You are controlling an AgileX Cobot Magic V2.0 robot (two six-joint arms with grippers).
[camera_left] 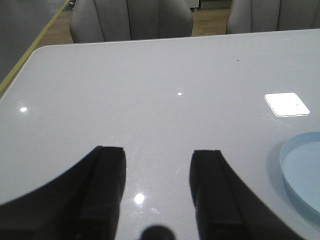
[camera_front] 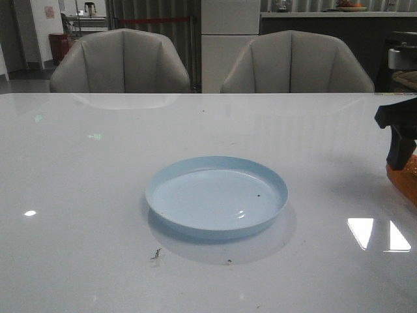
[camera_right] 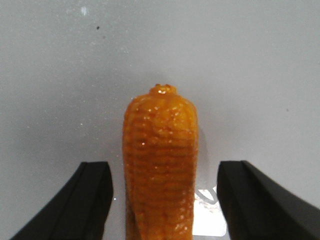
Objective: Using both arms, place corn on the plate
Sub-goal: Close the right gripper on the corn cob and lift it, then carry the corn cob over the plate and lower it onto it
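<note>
your right gripper (camera_right: 162,200) sits with its jaws spread wide, one finger on each side of the corn (camera_right: 161,165), and in the right wrist view there is clear table showing between each finger and the cob, so nothing is gripped. the corn lies on the white table (camera_front: 85,195), its tapered tip pointing away from the wrist camera, rows of glossy orange kernels running across it. in the front view you only see a sliver of that corn (camera_front: 404,181) at the far right edge, just under the dark body of the right gripper (camera_front: 399,153), well apart from the plate (camera_front: 195,169).

the plate sits near the middle of the table, pale blue, round, shallow, with a tiny dark speck on its inner surface, and nothing lies in it.

your left gripper (camera_left: 157,192) is open too, with a wide gap between its fingers and only bare table in that gap. it holds nothing. the plate's rim (camera_left: 286,170) shows at the edge of the left wrist view, off to one side of the fingers.

two grey chairs (camera_front: 120,62) stand behind the table.
</note>
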